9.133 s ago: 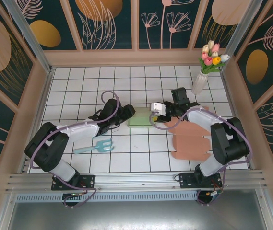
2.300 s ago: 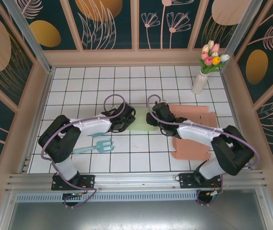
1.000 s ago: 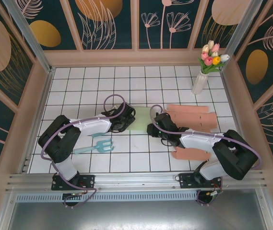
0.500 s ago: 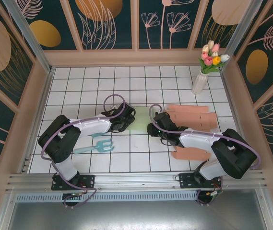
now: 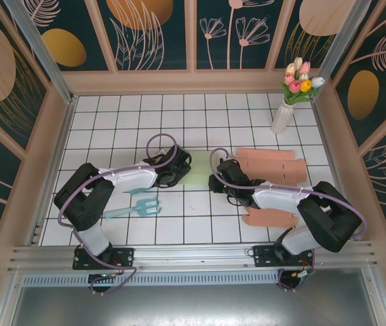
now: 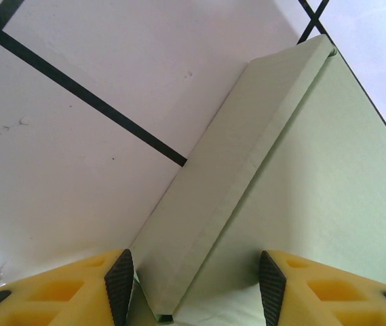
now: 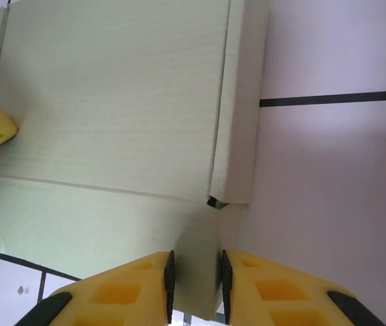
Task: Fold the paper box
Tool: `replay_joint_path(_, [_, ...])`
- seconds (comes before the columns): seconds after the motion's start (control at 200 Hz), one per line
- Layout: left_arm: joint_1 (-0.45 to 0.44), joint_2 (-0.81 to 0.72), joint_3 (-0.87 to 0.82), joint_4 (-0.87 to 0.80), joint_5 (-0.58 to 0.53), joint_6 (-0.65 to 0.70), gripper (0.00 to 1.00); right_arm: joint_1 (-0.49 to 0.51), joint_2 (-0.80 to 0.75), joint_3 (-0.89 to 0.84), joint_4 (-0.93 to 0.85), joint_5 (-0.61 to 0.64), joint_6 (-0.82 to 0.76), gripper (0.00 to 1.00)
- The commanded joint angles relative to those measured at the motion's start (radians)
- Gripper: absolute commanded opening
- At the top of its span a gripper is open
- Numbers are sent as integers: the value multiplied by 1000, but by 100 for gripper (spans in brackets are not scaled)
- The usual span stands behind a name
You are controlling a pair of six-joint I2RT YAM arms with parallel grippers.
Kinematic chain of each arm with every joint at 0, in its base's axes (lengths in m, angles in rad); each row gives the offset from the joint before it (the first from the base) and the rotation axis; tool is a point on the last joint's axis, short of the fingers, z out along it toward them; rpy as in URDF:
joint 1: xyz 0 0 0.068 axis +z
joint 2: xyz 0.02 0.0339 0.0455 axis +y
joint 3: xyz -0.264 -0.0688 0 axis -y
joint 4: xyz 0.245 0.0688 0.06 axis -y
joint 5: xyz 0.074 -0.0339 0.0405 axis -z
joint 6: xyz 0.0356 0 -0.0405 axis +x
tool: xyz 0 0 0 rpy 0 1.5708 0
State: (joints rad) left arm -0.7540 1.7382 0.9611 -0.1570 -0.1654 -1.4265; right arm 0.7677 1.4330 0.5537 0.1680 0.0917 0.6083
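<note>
Right end effector [image 7: 195, 275] part open over pale green paper box [image 7: 111, 102] edge | left end effector [image 6: 195, 278] closed on its folded wall

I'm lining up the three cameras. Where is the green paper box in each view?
Top external: green paper box at the picture's centre.
Left wrist: across the right half.
Right wrist: upper left through centre.
Shared landmark: the black grid lines running beside the box.

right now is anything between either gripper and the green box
Nothing visible does. The left gripper has its jaws closed on the side wall of the green paper box; the right gripper is part open over a flap at its opposite side.
</note>
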Motion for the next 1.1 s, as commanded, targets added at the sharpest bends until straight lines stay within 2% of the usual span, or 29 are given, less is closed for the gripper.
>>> replay_joint_path(0.0, [-2, 39, -21, -84, -1, -1, 54, 8, 20, -15, 54, 31, -17, 26])
replay_joint_path(0.741, [-3, 53, -19, -77, 7, -4, 53, 11, 88, -54, 138, 69, -12, 25])
replay_joint_path(1.091, [-3, 47, -1, -84, 36, -2, 54, 24, 58, -46, 140, 51, 1, 24])
